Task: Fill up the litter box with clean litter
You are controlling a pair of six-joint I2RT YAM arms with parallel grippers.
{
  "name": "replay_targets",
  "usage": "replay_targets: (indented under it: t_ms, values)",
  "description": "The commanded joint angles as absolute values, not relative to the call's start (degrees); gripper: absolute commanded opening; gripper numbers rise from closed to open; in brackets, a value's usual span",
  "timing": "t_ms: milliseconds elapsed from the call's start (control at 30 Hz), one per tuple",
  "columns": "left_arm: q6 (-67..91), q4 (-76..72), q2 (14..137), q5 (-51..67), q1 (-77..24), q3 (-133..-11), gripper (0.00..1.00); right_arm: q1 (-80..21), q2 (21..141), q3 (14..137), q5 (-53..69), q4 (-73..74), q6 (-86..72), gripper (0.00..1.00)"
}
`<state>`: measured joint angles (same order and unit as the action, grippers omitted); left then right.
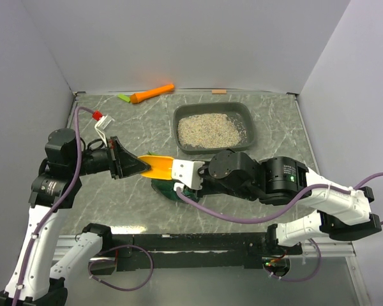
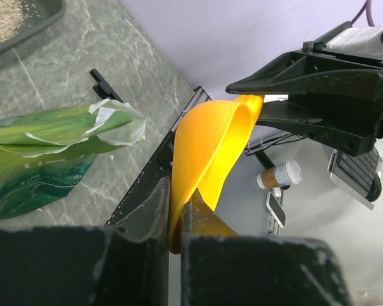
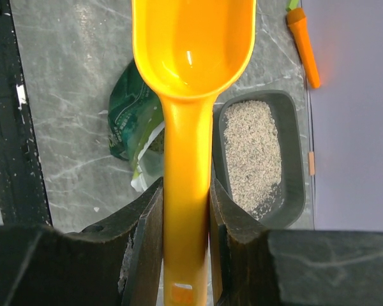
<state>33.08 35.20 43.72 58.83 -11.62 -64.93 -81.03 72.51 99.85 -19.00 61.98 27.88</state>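
The dark grey litter box sits at the back right of the table with beige clean litter spread inside; the right wrist view shows the litter box and the clean litter too. An empty orange scoop hangs in mid-air above the green bag. My right gripper is shut on the handle of the scoop. My left gripper is shut on the bowl's rim of the scoop, facing the right gripper.
The green bag lies open on its side under the scoop, in front of the litter box. An orange carrot-shaped toy and a small green piece lie at the back edge. White walls close in three sides.
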Motion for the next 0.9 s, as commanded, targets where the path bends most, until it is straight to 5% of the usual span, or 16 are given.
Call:
replay_targets:
  t_ms: [0, 100, 167, 200, 300, 633, 867]
  values:
    - [29.9, 34.4, 42.8, 57.3, -11.9, -66.1, 0.01, -81.6, 69.5, 98.1, -20.2, 55.1, 26.9, 0.22]
    - [28.8, 35.6, 42.3, 54.2, -11.9, -67.1, 0.01, -81.6, 65.1, 92.3, -22.7, 46.4, 26.4, 0.56]
    - [27.9, 36.7, 41.9, 51.4, -11.9, -67.8, 0.01, -81.5, 62.1, 88.9, -25.7, 39.8, 25.3, 0.67]
    - [27.5, 36.9, 41.6, 49.6, -11.9, -67.9, 0.01, -81.4, 61.3, 88.1, -26.7, 37.7, 24.3, 0.83]
    - [27.1, 37.0, 40.9, 44.6, -11.9, -67.6, 0.01, -81.0, 60.6, 88.3, -27.1, 34.5, 21.5, 0.98]
    - [26.1, 34.2, 40.7, 39.3, -11.9, -67.5, 0.01, -59.6, 72.8, 105.4, -1.8, 36.6, 0.2, 1.00]
    - [26.7, 29.9, 39.7, 41.9, -11.8, -66.4, 0.01, -42.6, 69.1, 92.2, 22.7, 19.7, -10.7, 0.96]
